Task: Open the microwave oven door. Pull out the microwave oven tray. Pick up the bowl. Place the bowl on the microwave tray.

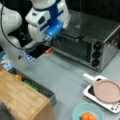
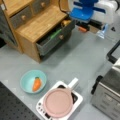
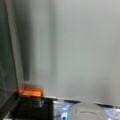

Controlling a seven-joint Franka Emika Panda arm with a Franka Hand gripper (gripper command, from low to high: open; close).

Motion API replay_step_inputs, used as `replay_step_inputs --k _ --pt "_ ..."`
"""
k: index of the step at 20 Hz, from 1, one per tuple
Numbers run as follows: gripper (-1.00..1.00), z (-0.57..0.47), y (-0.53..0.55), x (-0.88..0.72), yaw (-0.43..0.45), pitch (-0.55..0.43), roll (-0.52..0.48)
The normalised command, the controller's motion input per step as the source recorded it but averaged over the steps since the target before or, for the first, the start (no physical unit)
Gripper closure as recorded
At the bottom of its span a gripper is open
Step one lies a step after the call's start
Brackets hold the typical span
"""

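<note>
Nearest you in a front view sits the bowl (image 1: 88, 112), pale teal with an orange carrot-like piece (image 1: 87, 116) inside, resting on the grey table (image 1: 65, 77). Just beside it, toward the view's right, you have the pink plate (image 1: 107, 90) lying on the white slab (image 1: 90, 94). At the view's left is the wooden cabinet (image 1: 22, 97) with its drawer (image 1: 42, 91) open. Farther back stands the microwave oven (image 1: 100, 42), three black knobs (image 1: 96, 53) in a column. Your gripper (image 1: 47, 42) is at the oven's left front, by the microwave oven door (image 1: 70, 47); whether the door is ajar you cannot tell, but the fingers are spread. An orange tip (image 1: 49, 50) shows just below the blue wrist. You see no tray drawn out. In the wrist view you get a pale blank surface (image 3: 75, 50) and an orange patch (image 3: 29, 91) low at left
</note>
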Motion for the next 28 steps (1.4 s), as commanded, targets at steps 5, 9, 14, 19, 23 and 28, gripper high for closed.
replay_step_inputs --k 5,9,14,19,23,28 --pt "-1.00 0.12 0.38 0.04 -0.090 0.152 0.210" --pt "-1.00 0.09 0.32 0.01 -0.091 0.159 0.143" --pt "-1.00 0.13 0.48 -0.03 -0.095 0.162 0.102" --pt "-1.00 0.14 0.51 -0.06 -0.077 0.142 0.038" --pt "-1.00 0.13 0.51 -0.06 -0.108 0.115 0.059" --pt "-1.00 0.00 0.51 -0.01 -0.143 0.058 0.084"
